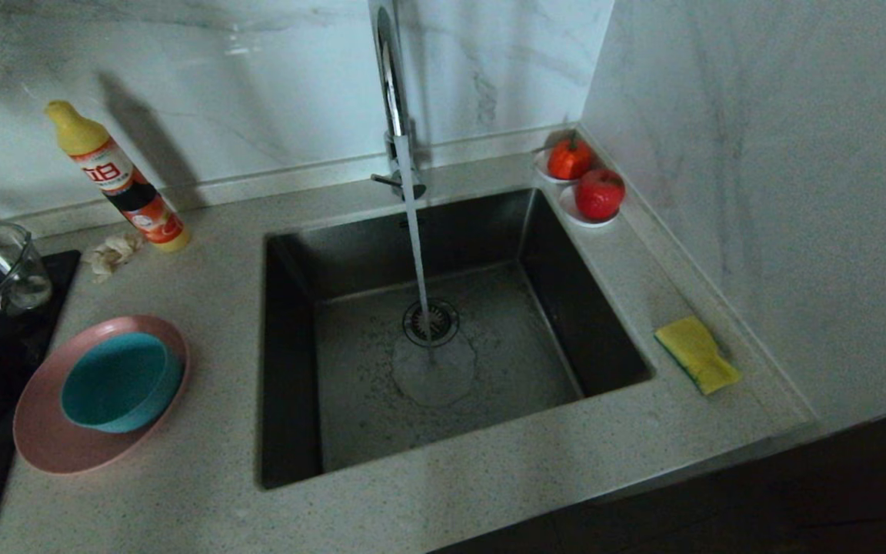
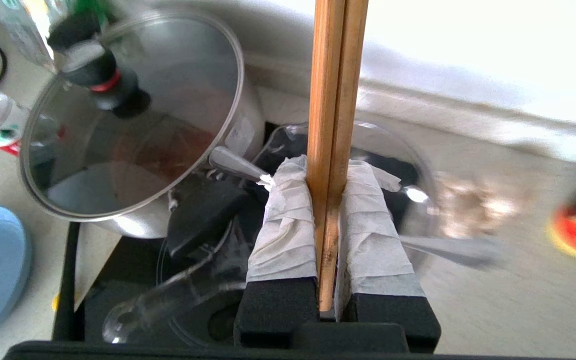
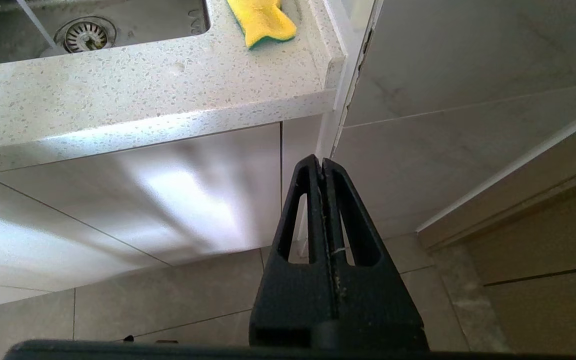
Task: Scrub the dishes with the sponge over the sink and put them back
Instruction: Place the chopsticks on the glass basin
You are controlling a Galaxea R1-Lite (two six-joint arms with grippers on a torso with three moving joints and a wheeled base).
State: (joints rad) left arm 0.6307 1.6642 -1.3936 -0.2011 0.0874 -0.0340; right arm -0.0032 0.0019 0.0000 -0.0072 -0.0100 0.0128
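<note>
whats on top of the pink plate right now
The teal bowl sits upright on the pink plate, toward its far side. The bowl looks empty. The patch of plate under the bowl is covered, so nothing can be said about it.

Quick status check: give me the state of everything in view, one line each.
Tap: running into the sink.
Teal bowl: upright, on the pink plate, left of the sink.
Sponge: on the counter right of the sink, untouched.
Left gripper: shut on wooden sticks.
Right gripper: shut, empty, higher than the counter edge.
</note>
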